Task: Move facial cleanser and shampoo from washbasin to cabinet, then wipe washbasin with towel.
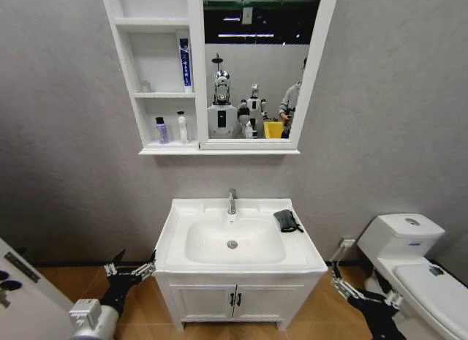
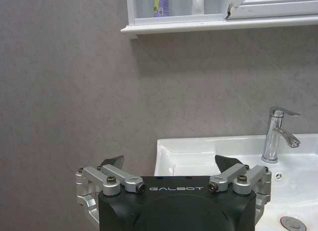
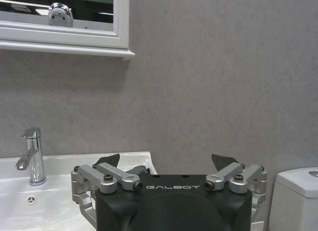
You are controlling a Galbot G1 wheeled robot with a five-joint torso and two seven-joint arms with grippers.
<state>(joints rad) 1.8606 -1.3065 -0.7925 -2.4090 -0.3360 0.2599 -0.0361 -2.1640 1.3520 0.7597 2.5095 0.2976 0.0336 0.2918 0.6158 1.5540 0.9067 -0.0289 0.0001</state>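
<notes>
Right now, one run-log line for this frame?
bottles: on cabinet shelf | towel: on washbasin | left gripper: open, low | right gripper: open, low

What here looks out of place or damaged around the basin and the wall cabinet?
Nothing is spilled or askew. The towel lies crumpled on the washbasin rim, right of the tap. The left wrist view shows what looks like a chipped corner on the cabinet frame, above its bottom ledge. Both bottles stand upright on the lowest shelf.
</notes>
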